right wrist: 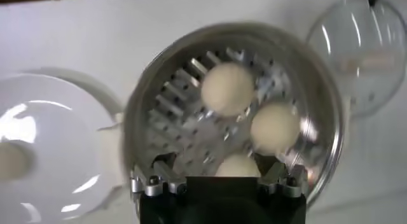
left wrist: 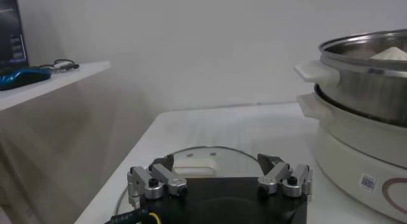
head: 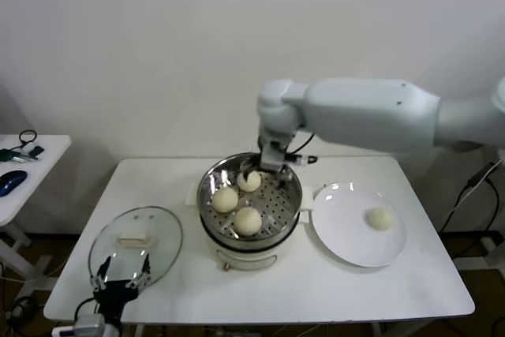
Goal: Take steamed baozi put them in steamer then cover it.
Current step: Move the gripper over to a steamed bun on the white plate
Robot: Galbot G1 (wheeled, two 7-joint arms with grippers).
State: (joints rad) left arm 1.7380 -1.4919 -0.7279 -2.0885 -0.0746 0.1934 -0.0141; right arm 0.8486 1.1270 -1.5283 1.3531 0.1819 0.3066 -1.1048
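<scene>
The steamer (head: pixel 208 212) stands mid-table with three steamed baozi on its perforated tray (head: pixel 249 181) (head: pixel 225 199) (head: pixel 248 221). My right gripper (head: pixel 272 165) hangs open over the pot's far side. In the right wrist view its fingers (right wrist: pixel 216 168) stand wide apart around the nearest baozi (right wrist: pixel 238 166), which rests on the tray. A further baozi (head: pixel 380 218) lies on the white plate (head: pixel 347 238). The cover (head: pixel 136 244) lies flat at the front left. My left gripper (head: pixel 120 282) waits open just before it, with the cover (left wrist: pixel 210 160) ahead of its fingers.
The plate sits right of the steamer, close to its side handle (head: pixel 306 212). A separate side table (head: pixel 31 167) with a blue mouse (head: pixel 9 183) and cables stands at far left. The table's front edge runs just behind the left gripper.
</scene>
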